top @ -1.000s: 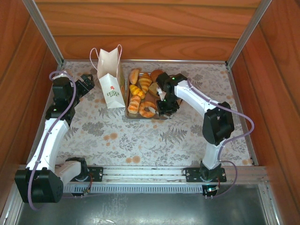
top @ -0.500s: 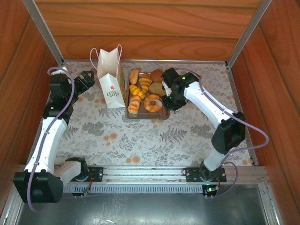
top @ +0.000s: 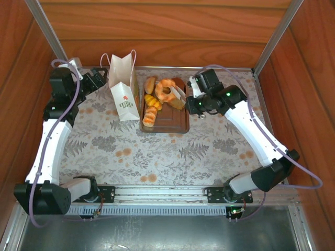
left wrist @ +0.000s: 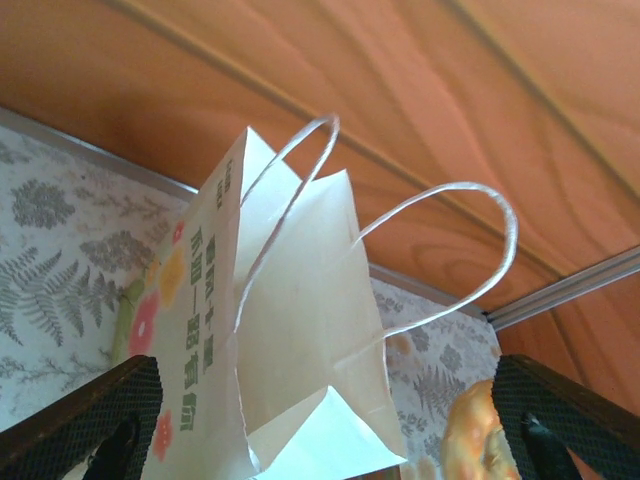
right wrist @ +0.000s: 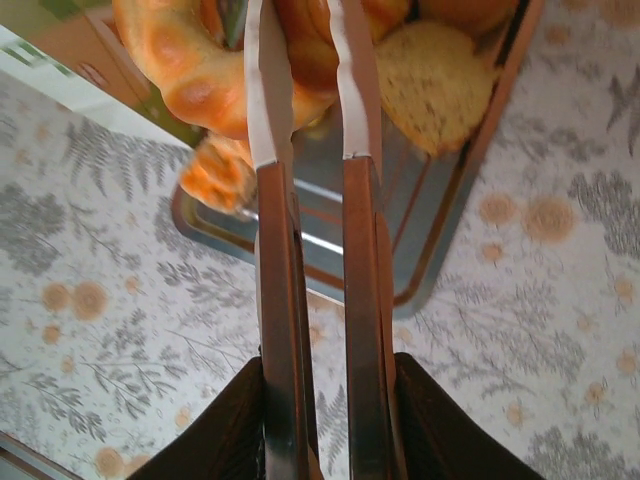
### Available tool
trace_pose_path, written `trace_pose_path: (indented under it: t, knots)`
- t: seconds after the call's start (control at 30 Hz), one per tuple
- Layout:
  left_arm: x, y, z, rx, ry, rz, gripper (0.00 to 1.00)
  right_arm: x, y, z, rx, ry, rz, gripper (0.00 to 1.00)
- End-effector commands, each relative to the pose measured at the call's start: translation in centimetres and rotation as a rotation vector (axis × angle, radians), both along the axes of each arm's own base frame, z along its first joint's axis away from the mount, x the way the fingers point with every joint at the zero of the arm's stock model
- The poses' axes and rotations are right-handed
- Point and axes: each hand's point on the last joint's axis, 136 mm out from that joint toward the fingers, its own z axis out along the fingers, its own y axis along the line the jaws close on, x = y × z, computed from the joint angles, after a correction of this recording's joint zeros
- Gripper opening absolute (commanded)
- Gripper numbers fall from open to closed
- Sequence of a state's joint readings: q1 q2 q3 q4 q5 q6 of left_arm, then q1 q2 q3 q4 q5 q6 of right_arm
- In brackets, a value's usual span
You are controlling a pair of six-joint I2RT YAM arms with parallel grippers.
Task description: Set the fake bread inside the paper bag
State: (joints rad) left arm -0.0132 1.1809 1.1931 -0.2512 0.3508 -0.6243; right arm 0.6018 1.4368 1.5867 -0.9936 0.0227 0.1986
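Gripping tongs (right wrist: 278, 300), right hand (top: 194, 99) holds doughnut (right wrist: 185, 65) over tray (top: 165, 131), near open paper bag (top: 123, 89)

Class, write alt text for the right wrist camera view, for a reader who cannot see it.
The right gripper holds metal tongs whose tips pinch a golden ring doughnut over a brown tray. A tan bun lies in the tray beside it, and a fern-and-flower tablecloth covers the table underneath.

ring doughnut (top: 161, 93) above tray (top: 175, 119), seemingly pinched in tongs (top: 180, 93)
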Motion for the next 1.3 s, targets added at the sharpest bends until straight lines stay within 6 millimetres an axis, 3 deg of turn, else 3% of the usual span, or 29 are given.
trace_pose_path:
  t: [0.0, 0.3, 0.6, 0.7, 0.73, 0.9, 1.27]
  knots:
    - [0.6, -0.7, -0.6, -0.035, 0.050, -0.051, 0.87, 0.8, 2.3, 6.0, 0.162, -0.173, 0.075, 0.33]
    - [2.7, 0.0, -2.7, -0.033, 0.113, 0.000, 0.81, 0.6, 6.5, 13.2, 0.388, -0.325, 0.210, 0.33]
    - [4.0, -0.3, -4.7, -0.077, 0.161, 0.002, 0.72, 1.6, 12.7, 16.5, 0.521, -0.358, 0.307, 0.34]
    - [4.2, -0.5, -5.0, -0.085, 0.164, -0.008, 0.65, 2.2, 14.2, 16.7, 0.520, -0.342, 0.320, 0.34]
    - [4.2, -0.5, -5.1, -0.086, 0.165, -0.009, 0.64, 3.1, 15.2, 15.2, 0.495, -0.312, 0.317, 0.34]
    - [4.5, -0.7, -5.9, -0.102, 0.181, -0.014, 0.60, 4.8, 17.0, 13.6, 0.489, -0.265, 0.292, 0.33]
    - [5.0, -0.6, -7.3, -0.117, 0.213, -0.006, 0.55, 6.6, 18.5, 9.4, 0.400, -0.187, 0.262, 0.33]
